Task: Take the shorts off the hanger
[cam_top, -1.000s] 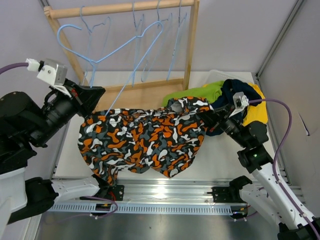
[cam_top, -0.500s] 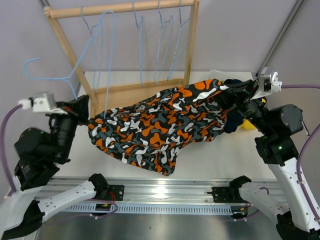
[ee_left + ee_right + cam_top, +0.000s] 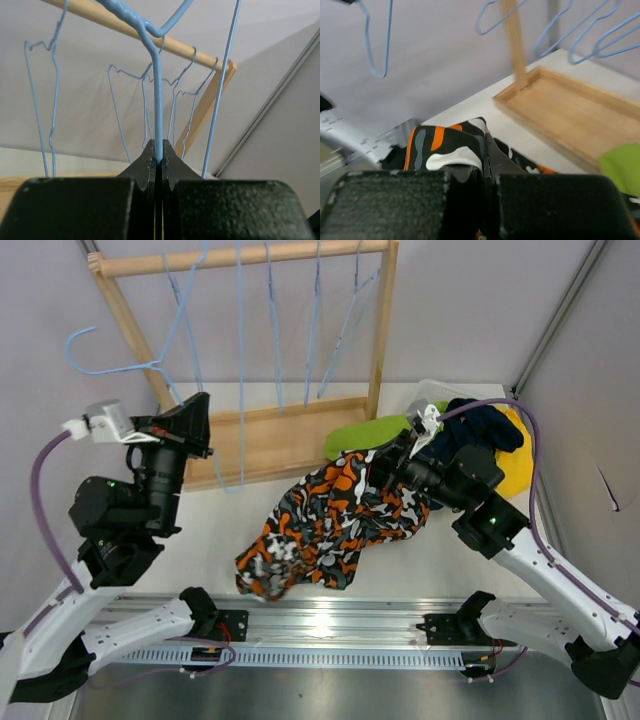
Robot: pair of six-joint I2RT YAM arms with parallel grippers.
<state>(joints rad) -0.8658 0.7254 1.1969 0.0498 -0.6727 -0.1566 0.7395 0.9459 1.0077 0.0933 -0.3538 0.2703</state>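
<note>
Now that cloth and wire are parted, orange, black and white patterned fabric shorts (image 3: 330, 525): no longer stretched between the two arms as a second ago. One end is pinched in the right fingers (image 3: 388, 465), and the rest is draped down from them onto the white table (image 3: 200, 530).
Light blue wire hanger (image 3: 115, 368): drawn clear of the shorts and carried up, well apart from them.
Left fingers (image 3: 197, 415): closed tight on the hanger's wire, which rises straight out of the tips in the left wrist view.
Right fingers: closed on a fold of the patterned cloth.
Meaning for the task: this pair is off the hanger, and still held in the right fingers.
Heap behind the right fingers: lime green shorts (image 3: 365, 435), navy shorts (image 3: 480, 425) and yellow shorts (image 3: 515, 465), lying together.
Wooden rack (image 3: 380, 330): bare blue hangers (image 3: 315, 330) are hung on it beyond the left fingers.
Writing: none can be read.
</note>
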